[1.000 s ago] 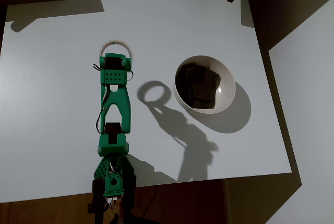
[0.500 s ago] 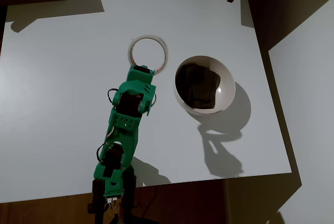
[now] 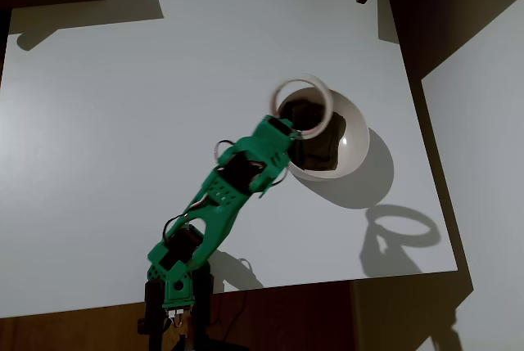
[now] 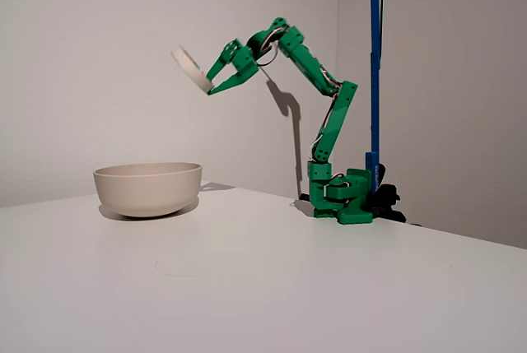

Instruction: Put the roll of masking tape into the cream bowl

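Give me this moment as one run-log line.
phase: carry | gripper: shut on roll of masking tape | tape: held high above cream bowl | release: not yet

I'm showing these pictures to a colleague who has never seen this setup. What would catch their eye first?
Probably the bright green arm stretched high from its base at the table's edge, its gripper holding the roll of masking tape tilted in the air. Next, the cream bowl on the white table; in the overhead view the roll overlaps its rim.
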Motion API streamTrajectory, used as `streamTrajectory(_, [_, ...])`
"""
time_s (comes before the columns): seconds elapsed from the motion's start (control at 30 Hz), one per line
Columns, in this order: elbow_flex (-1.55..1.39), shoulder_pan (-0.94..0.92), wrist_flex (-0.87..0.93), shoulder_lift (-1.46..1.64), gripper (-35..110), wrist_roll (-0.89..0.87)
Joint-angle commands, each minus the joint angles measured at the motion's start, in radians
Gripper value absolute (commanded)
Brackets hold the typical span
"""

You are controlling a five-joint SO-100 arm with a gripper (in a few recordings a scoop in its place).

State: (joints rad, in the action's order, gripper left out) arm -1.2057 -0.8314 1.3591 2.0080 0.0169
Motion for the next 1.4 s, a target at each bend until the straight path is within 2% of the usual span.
streamTrajectory(0.0, [0.057,-0.106,-0.112,-0.1,-8,0.026])
streamTrajectory(0.37, [0.058,-0.152,-0.241,-0.397,-8,0.069])
streamTrajectory(1.07, [0.058,-0.143,-0.322,-0.652,-8,0.098])
streamTrajectory(1.13, [0.058,-0.143,-0.318,-0.65,-1,0.087])
streamTrajectory(1.23, [0.058,-0.143,-0.318,-0.65,23,0.086])
streamTrajectory(1.37, [0.058,-0.144,-0.322,-0.652,24,0.078])
